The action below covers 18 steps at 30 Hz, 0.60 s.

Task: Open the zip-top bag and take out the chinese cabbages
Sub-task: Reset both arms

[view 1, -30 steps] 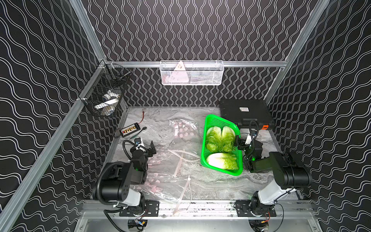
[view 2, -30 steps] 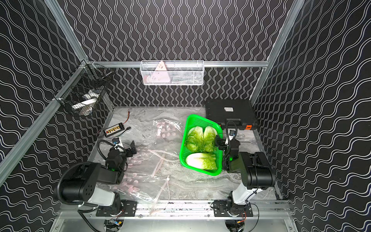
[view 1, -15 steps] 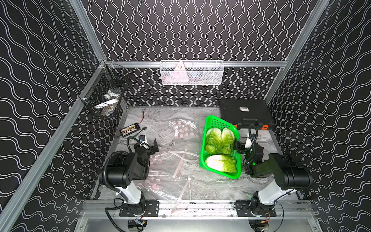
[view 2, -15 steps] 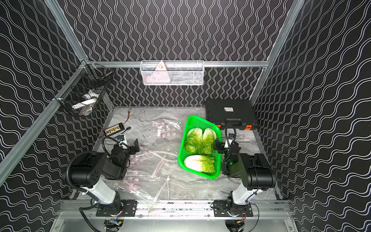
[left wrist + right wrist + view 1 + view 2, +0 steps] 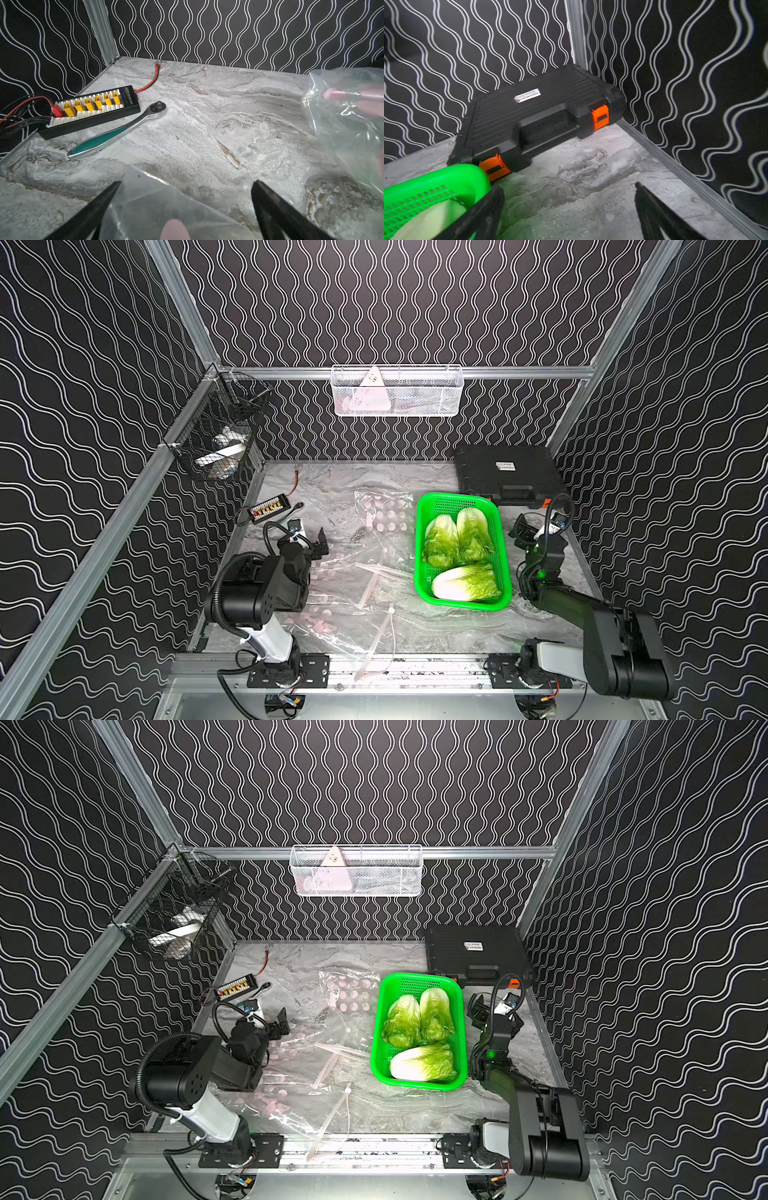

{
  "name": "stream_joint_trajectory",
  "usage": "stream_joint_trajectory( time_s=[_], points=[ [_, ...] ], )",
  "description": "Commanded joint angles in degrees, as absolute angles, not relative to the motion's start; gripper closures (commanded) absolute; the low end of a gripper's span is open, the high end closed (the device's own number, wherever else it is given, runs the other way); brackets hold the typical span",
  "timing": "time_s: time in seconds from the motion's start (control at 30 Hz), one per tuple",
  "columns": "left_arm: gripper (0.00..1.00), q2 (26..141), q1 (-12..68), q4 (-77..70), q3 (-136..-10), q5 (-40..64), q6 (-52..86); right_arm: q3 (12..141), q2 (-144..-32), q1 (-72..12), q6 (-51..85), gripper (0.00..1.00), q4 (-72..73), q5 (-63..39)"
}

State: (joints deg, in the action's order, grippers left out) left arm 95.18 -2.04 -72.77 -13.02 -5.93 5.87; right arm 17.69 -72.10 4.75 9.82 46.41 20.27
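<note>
Three chinese cabbages [image 5: 465,583] [image 5: 422,1063] lie in a green basket [image 5: 457,499] [image 5: 419,978] right of centre in both top views. Clear zip-top bags with pink dots [image 5: 353,593] [image 5: 316,1052] lie flat and empty on the marble table. My left gripper [image 5: 307,537] [image 5: 186,182] is open at the table's left, low over a corner of a bag [image 5: 145,207], holding nothing. My right gripper [image 5: 536,531] [image 5: 569,187] is open just right of the basket [image 5: 446,176], with bare table between its fingers.
A black tool case [image 5: 505,472] [image 5: 539,112] fills the back right corner. A charger board [image 5: 91,108] and a ratchet wrench [image 5: 116,133] lie at the back left. A white wire basket [image 5: 397,391] hangs on the back wall and a black one [image 5: 220,435] on the left wall.
The left arm has moved its elbow forward and its gripper has shifted a little toward the table's middle. The right gripper has drawn back rightward from the basket. Both stay open.
</note>
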Motion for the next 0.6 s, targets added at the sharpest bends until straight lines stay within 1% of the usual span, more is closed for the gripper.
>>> stream_joint_trajectory(
  time_s=[0.0,0.13,0.2,0.3,0.4,0.43,0.5,0.57],
  points=[
    [0.01,95.0,-2.0,-74.5,-12.9,-5.8,4.8,18.1,-72.9,5.8,9.5,0.00,42.5,21.6],
    [0.01,95.1,-1.9,-75.1,-12.8,-6.1,4.7,16.7,-78.6,5.9,9.1,0.00,49.1,22.0],
    [0.00,95.0,-1.9,-75.1,-12.7,-6.2,4.8,18.3,-78.1,5.9,10.3,0.00,44.4,20.0],
    [0.01,95.0,-1.9,-75.4,-12.5,-6.4,4.8,22.2,-82.7,6.0,6.7,0.01,43.7,14.4],
    [0.01,95.1,-1.8,-75.7,-12.3,-6.7,4.7,27.9,-85.8,5.8,5.7,0.01,34.8,11.2],
    [0.01,95.1,-1.8,-76.0,-12.3,-6.8,4.8,28.6,-86.3,5.8,5.0,0.00,34.2,9.3],
    [0.01,95.1,-1.7,-76.1,-12.2,-6.9,4.8,27.3,-86.0,5.8,5.1,0.00,36.8,5.6],
    [0.01,95.1,-1.7,-76.3,-12.1,-7.0,4.7,23.3,-84.5,5.9,7.9,0.00,44.3,1.6]
  ],
)
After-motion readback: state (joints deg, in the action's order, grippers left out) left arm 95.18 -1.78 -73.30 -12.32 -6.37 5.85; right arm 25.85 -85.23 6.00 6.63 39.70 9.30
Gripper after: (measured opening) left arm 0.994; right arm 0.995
